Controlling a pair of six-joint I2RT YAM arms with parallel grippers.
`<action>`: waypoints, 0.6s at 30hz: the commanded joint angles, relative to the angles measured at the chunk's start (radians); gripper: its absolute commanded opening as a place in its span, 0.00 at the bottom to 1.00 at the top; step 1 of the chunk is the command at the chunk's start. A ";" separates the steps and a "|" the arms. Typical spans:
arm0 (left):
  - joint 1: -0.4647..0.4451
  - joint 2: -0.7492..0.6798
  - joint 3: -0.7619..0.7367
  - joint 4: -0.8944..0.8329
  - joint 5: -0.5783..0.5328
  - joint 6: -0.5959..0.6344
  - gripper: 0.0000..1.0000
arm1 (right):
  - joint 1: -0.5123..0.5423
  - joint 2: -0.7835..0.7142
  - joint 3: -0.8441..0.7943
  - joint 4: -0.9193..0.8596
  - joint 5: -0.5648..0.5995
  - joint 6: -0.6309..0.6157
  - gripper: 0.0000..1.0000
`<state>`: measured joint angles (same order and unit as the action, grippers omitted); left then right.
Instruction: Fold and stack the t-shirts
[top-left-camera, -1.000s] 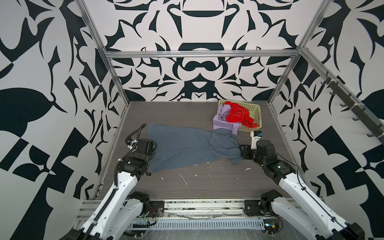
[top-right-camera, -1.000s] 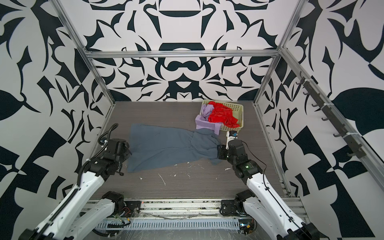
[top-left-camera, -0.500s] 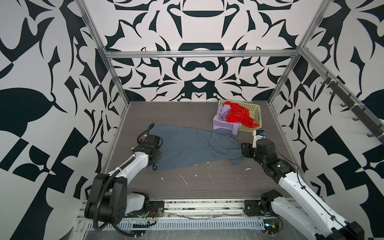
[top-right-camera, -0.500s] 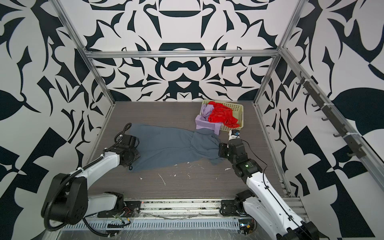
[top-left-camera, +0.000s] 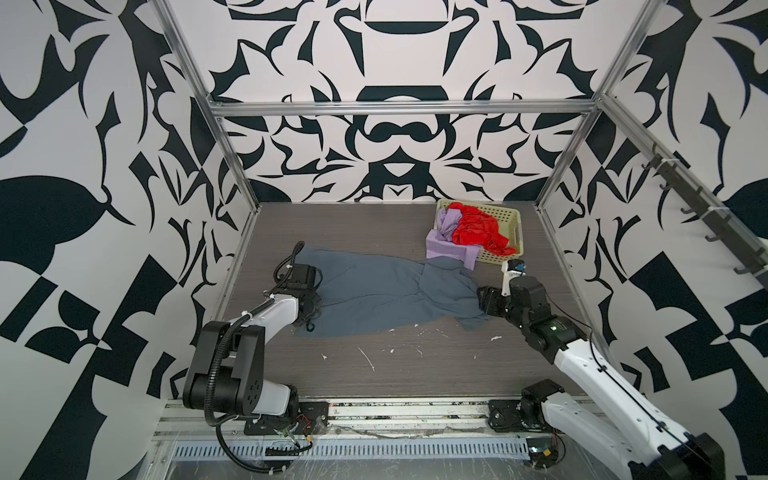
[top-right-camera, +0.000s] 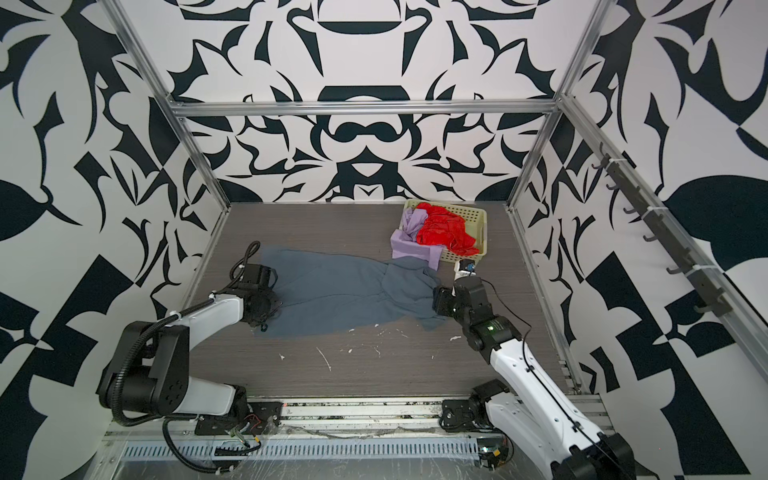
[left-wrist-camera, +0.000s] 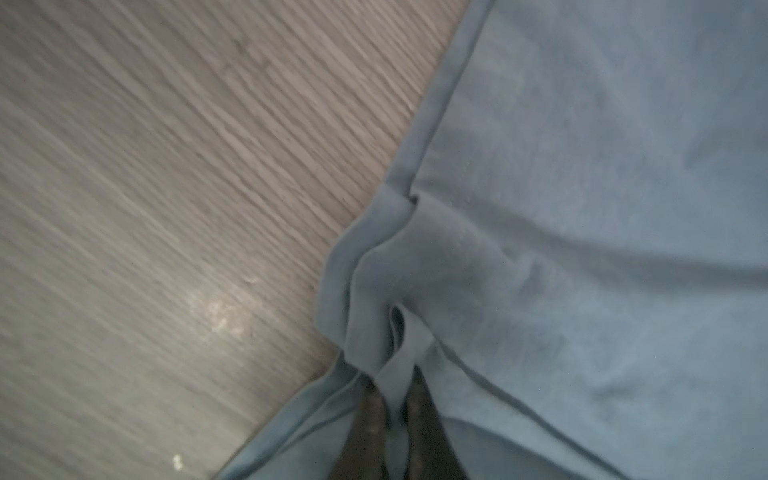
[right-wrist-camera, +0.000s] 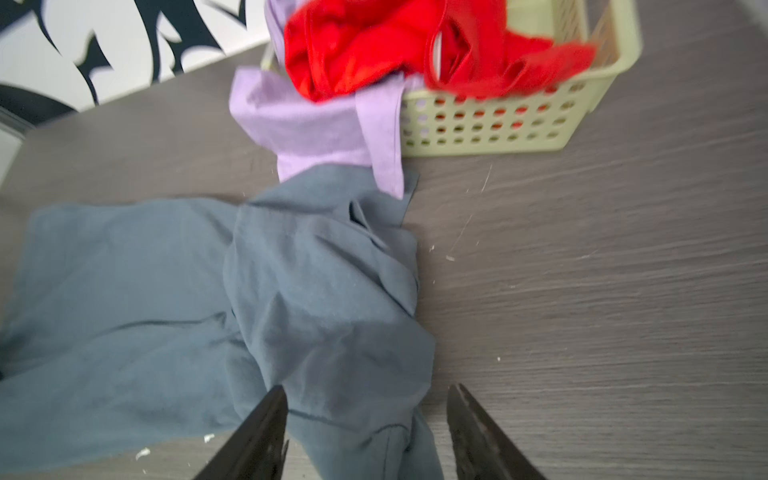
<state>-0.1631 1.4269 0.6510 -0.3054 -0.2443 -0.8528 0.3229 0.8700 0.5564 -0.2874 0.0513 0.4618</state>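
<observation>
Clamping left pincer (left-wrist-camera: 397, 380) onto grey shirt (top-left-camera: 374, 291) hem, just closed from open; spreading right pincer (right-wrist-camera: 366, 392) wider over bunched end, gripping nothing. Likely stretching flat next, pre-fold.

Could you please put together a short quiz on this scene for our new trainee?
1. True or false: the left gripper is shut on an edge of the blue-grey shirt.
2. Where does the red shirt lie? A in the basket; B in the left gripper; C in the right gripper.
3. Fill the gap: the right gripper's jaws stand ___, with a bunched end of the blue-grey shirt between them.
Key: 1 true; 2 A; 3 open.
</observation>
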 joint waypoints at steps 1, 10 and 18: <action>0.002 -0.062 0.019 -0.091 -0.020 -0.006 0.00 | 0.002 0.050 0.037 0.011 -0.024 -0.031 0.65; 0.001 -0.245 0.032 -0.224 -0.038 0.027 0.00 | 0.001 0.154 0.070 0.039 -0.055 -0.009 0.09; 0.002 -0.316 0.079 -0.333 -0.066 0.067 0.00 | 0.001 0.058 0.092 0.008 0.022 -0.001 0.00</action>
<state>-0.1635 1.1442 0.6865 -0.5381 -0.2676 -0.8097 0.3229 0.9821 0.5941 -0.2779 0.0238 0.4541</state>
